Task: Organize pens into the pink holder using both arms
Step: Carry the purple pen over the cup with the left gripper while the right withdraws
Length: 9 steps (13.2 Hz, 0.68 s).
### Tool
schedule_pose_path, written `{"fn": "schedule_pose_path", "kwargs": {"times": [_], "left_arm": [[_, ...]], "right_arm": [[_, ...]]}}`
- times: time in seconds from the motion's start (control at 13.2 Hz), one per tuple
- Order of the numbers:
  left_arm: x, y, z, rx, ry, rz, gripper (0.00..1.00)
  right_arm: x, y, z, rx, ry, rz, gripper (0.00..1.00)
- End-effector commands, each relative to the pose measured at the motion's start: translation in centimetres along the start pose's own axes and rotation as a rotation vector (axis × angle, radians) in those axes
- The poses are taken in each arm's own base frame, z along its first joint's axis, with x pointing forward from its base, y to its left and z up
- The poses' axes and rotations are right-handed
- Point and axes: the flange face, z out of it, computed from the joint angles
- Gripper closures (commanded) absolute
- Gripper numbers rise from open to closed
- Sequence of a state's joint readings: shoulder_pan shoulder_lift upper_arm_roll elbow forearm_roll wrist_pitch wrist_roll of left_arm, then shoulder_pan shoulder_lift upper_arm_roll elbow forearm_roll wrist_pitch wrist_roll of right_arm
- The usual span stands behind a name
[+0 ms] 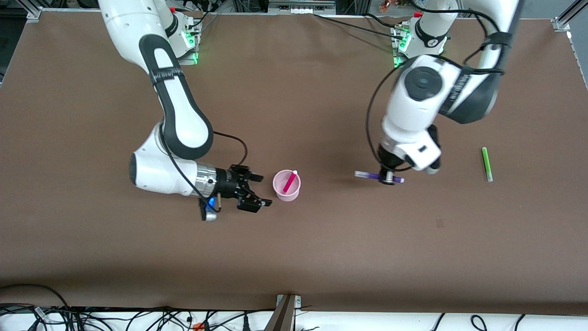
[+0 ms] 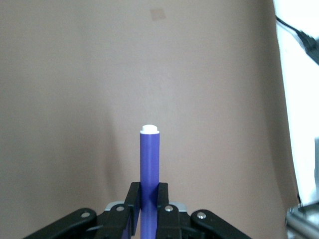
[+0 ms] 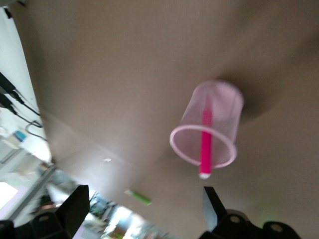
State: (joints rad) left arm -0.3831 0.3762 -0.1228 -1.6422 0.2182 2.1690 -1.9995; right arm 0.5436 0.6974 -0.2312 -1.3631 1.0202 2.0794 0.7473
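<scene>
A: Item one, the pink holder point(image 1: 287, 185)?

B: Upright on the brown tabletop point(image 1: 321, 253), roughly midway between the two arms' ends. One magenta-pink pen point(image 1: 290, 181) stands tilted inside it, pale end up and leaning on the rim. The right wrist view shows the same holder point(image 3: 209, 124) with that pen point(image 3: 206, 142) crossing its rim.

A: Item two, the right gripper point(image 1: 256, 189)?

B: Raised well over the tabletop just beside the holder, on the side toward the right arm's end. Its fingers point(image 1: 252, 177) are spread apart with nothing between them; in the right wrist view the holder shows beyond the tip of one finger, apart from it.

A: Item three, the left gripper point(image 1: 388, 177)?

B: Over bare tabletop, between the holder and the left arm's end. Its fingers point(image 2: 133, 204) are closed on the purple pen point(image 1: 373, 175), which lies level across them. The left wrist view shows the purple pen point(image 2: 149, 169) clamped near one end, its white tip pointing away from the gripper point(image 2: 149, 211).

A: Item four, loose pens?

B: A green pen point(image 1: 486, 163) lies flat on the tabletop toward the left arm's end, well apart from the holder, its pale end toward the front camera. It also shows small in the right wrist view point(image 3: 138, 197)
</scene>
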Motion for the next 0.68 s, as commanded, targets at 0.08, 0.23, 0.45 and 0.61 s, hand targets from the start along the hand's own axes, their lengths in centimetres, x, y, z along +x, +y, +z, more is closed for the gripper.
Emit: {"fn": "schedule_pose_path", "kwargs": {"times": [0.08,0.23,0.45,0.61], "left_arm": [[-9.1,1.4,2.4,-0.059,0.134,0.053,1.00],[-13.5,1.1,4.0,-0.141,0.237,0.075,1.00],[-18.4,0.4,5.8,-0.225,0.325,0.122,1.00],[-21.3,-1.0,7.6,-0.274,0.409,0.177,1.00]], "right_arm": [[1.4,1.2,-7.8,-0.219,0.148,-0.300,0.00],[1.8,2.0,-11.9,-0.316,0.166,-0.457,0.00],[2.8,4.3,-20.9,-0.432,0.188,-0.637,0.00],[2.0,5.3,-25.2,-0.544,0.258,-0.709,0.00]]}}
